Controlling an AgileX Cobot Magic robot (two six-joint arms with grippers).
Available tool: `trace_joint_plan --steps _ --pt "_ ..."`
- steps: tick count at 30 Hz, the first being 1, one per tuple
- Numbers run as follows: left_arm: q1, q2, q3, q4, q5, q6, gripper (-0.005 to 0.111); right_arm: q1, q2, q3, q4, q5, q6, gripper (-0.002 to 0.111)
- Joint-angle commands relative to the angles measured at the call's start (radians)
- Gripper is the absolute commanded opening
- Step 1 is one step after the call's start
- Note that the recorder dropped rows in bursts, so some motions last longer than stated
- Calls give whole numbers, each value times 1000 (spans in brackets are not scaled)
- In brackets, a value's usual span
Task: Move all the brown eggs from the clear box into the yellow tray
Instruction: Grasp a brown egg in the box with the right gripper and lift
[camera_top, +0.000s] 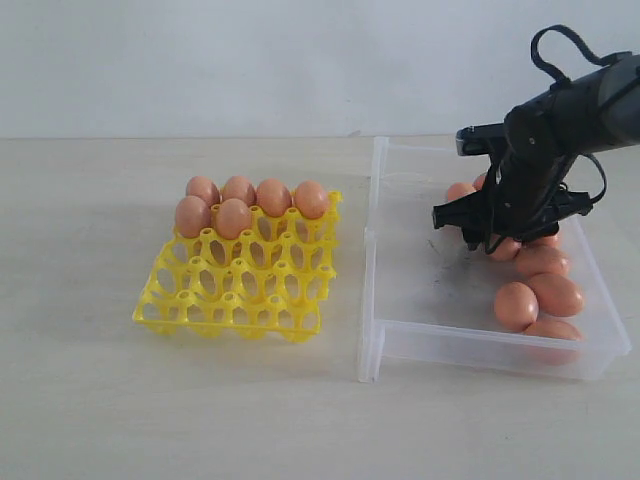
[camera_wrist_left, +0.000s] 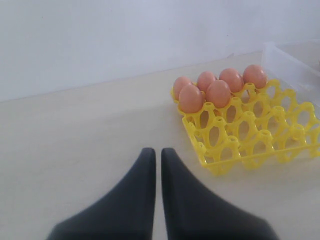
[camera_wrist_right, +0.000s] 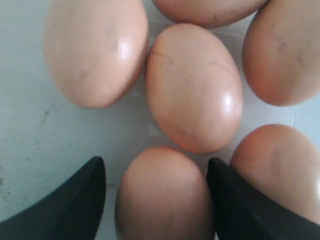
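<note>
Backdrop: pale table (camera_top: 100, 420) under a plain white wall (camera_top: 200, 60)
Tray (camera_top: 240, 315): left of the scene; six eggs (camera_top: 273, 197) are seated, four filling the far row and two at the left end of the next row, with the other cups bare
Box (camera_top: 400, 340): just right of the tray; its eggs (camera_top: 556, 294) bunch along the right side, far to near (the arm hides some, so no count)
Right gripper (camera_wrist_right: 155, 162): down in the box over the far cluster, jaws spread wide and nothing lifted
Target egg (camera_wrist_right: 162, 200): directly between those jaws, resting on the box floor
Key relation: the egg's long axis seems to run crosswise to the line between the jaws, so they would close on its narrow waist; neighbours crowd it on the far and right sides
Left gripper (camera_wrist_left: 158, 151): fingers together and empty, hovering over bare table near-left of the tray
Nearer arm: the right one, by a wide margin
View difference: only the right wrist view shows the egg straddled and the crowding; the exterior and left wrist views show the tray and box side by side, and the arm blocks the jaws in the exterior view
</note>
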Motion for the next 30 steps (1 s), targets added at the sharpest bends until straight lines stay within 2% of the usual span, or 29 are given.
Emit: trace_joint_plan --steps 1,5,7,9,12,16,24,30 --pt "-6 -3 4 2 -4 0 4 -13 23 -5 -28 10 -15 55" --pt "-6 -3 4 2 -4 0 4 -13 21 -5 -47 3 -15 55" --pt "-6 -3 4 2 -4 0 4 -13 21 -5 -49 9 -15 51" --pt "-6 -3 4 2 -4 0 4 -13 21 -5 -51 19 -15 36" --pt "-6 -3 4 2 -4 0 4 -13 21 -5 -51 48 -55 0" --pt "-6 -3 4 2 -4 0 4 -13 17 -5 -51 58 -80 0" --pt "-6 -3 4 2 -4 0 4 3 -76 2 13 -69 -84 0" --pt "-6 -3 4 2 -4 0 4 47 -188 87 28 -273 -95 0"
